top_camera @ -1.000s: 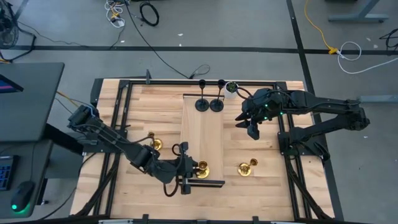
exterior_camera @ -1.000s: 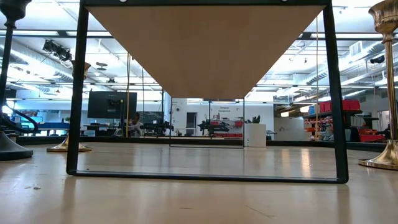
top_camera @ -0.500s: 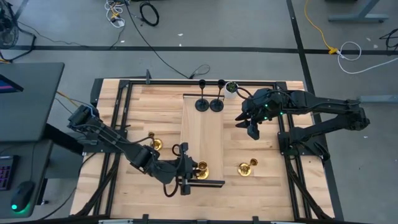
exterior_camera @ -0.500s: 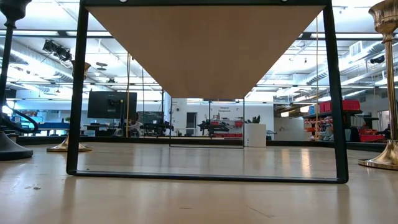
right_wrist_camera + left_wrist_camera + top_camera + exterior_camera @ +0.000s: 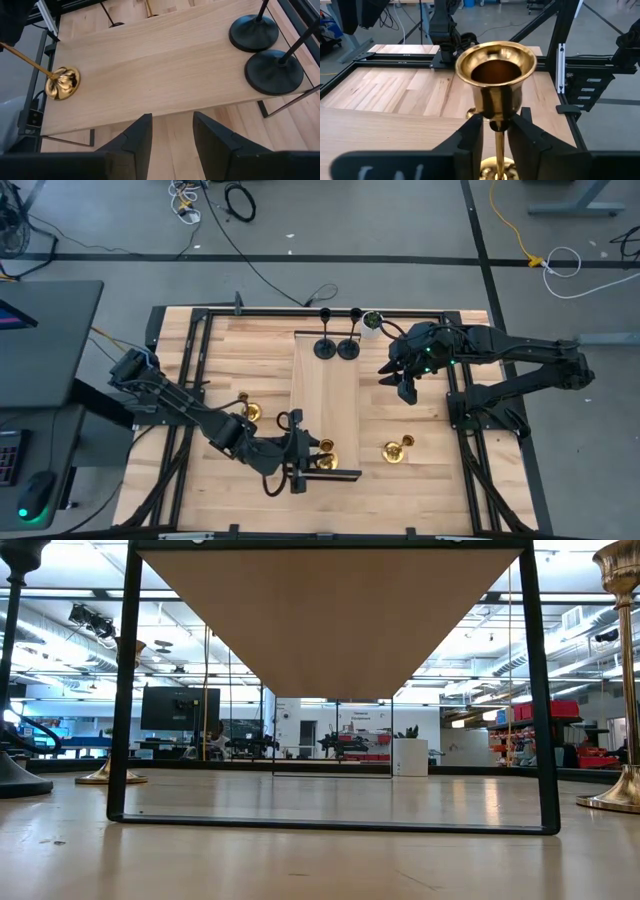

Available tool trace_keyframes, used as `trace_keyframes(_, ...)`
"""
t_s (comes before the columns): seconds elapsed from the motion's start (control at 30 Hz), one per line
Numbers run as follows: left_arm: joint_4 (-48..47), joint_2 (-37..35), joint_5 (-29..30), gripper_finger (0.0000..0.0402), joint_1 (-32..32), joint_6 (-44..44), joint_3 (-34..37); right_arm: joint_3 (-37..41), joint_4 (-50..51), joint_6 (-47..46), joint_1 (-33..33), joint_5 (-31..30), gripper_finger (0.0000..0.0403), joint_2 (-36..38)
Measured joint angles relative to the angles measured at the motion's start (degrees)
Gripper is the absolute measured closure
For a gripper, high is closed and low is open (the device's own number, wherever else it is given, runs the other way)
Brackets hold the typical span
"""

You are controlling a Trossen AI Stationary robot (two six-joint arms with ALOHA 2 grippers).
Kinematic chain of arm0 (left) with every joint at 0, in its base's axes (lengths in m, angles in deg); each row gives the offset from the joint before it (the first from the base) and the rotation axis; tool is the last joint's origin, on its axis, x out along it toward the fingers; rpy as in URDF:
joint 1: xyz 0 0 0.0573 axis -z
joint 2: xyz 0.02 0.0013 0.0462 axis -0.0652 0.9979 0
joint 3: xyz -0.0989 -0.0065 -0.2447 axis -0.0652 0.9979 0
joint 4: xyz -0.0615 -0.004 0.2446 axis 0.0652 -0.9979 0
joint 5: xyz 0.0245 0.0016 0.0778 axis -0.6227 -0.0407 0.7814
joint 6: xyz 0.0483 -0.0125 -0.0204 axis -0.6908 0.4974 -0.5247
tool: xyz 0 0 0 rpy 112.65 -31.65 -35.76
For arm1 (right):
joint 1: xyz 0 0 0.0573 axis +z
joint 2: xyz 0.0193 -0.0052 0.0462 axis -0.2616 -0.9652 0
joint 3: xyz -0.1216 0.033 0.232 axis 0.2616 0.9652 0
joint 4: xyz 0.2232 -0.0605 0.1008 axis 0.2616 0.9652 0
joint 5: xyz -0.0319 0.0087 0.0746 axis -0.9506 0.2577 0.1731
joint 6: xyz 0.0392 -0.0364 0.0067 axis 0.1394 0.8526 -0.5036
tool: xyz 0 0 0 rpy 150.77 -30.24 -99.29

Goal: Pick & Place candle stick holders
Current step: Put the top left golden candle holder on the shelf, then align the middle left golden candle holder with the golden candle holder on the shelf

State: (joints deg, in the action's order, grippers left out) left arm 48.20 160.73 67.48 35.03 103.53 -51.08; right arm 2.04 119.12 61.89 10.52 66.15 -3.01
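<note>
A brass candle stick holder (image 5: 496,75) stands upright on its base (image 5: 497,167) at the near end of the raised wooden shelf (image 5: 325,395). My left gripper (image 5: 496,125) is open; its fingers stand on either side of the stem just under the cup, a small gap on each side. Two black holders (image 5: 326,345) (image 5: 348,345) stand at the shelf's far end. One brass holder (image 5: 247,410) stands on the table to the left of the shelf, another (image 5: 397,450) to the right. My right gripper (image 5: 405,388) hovers open, right of the shelf, nothing between its fingers.
The shelf rests on a thin black frame (image 5: 125,690) with free room under it. A small white pot with a green plant (image 5: 372,321) sits at the far edge. In the low view another black holder (image 5: 15,775) stands at the left. Black rails (image 5: 180,430) border the table.
</note>
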Motion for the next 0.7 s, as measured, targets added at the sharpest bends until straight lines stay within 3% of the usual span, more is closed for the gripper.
trace_keyframes(0.23, -0.63, -0.13, 0.32, 0.0263, 0.06, -2.70, 0.00, 0.00, 0.00, 0.00, 0.02, 0.00, 0.0261, 0.00)
trace_keyframes(0.47, -1.89, -2.23, 1.73, 0.0256, 1.73, -3.38, 0.00, -0.02, 0.00, 0.00, 0.00, 0.00, 0.0261, 0.00)
trace_keyframes(0.7, -12.62, -5.41, 9.11, 0.0257, 3.28, -0.07, 0.00, -0.02, 0.02, -0.08, 0.01, 0.00, 0.0261, -0.01)
